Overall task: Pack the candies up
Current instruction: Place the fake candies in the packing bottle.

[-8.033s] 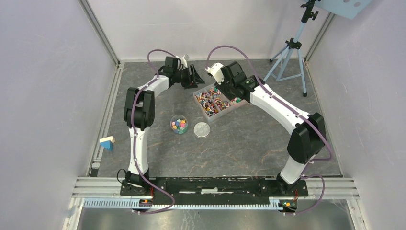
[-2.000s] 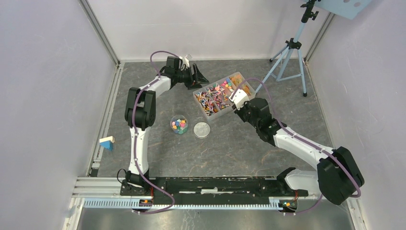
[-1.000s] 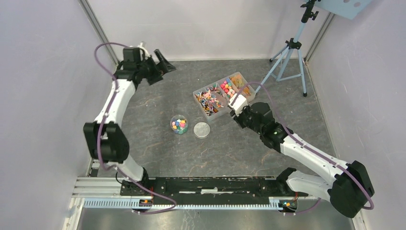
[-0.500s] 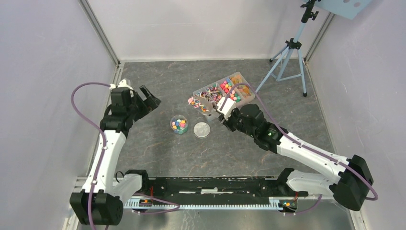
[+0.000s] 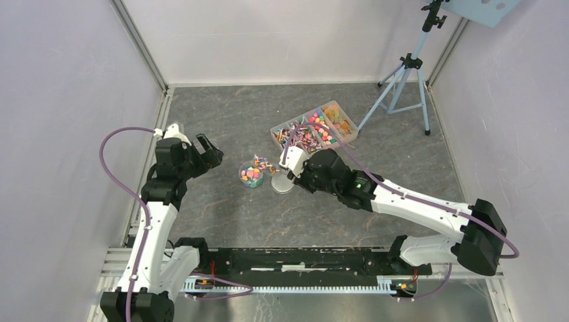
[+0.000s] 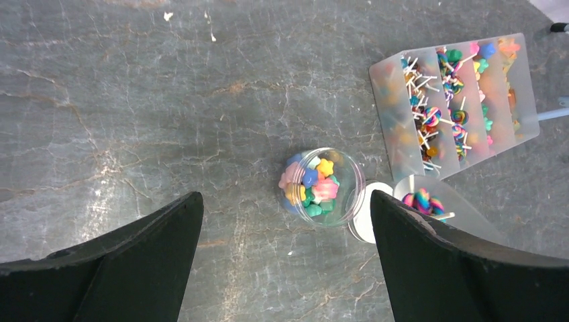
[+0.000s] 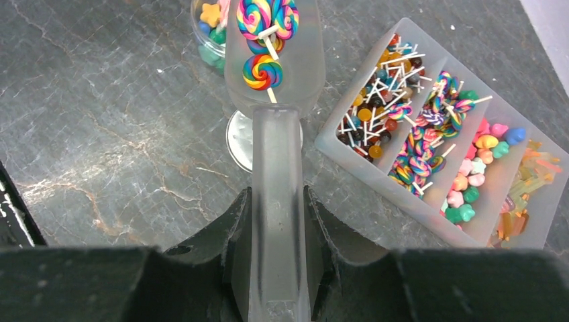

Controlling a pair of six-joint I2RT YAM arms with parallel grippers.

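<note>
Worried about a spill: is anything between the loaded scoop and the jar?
Nothing visible. The jar is open, its lid lying beside it; the right tool holds the scoop of lollipops close by it.

Bright, even overhead light; soft shadows on grey marbled tabletop [image 5: 268, 215]; round grey metal lid [image 7: 240, 141] glints; translucent plastic scoop [image 7: 278, 201] blurs nearest the right-wrist lens.

Grey marbled table [image 5: 221, 121], bearing near its centre a small clear jar [image 6: 354, 176] filled with candies [image 6: 315, 188], with a round metal lid [image 6: 362, 225] just beside it on the right. Behind these lies a frosted divided tray [image 6: 389, 100]. A tripod [image 5: 402, 74] stands at the far right corner.
</note>
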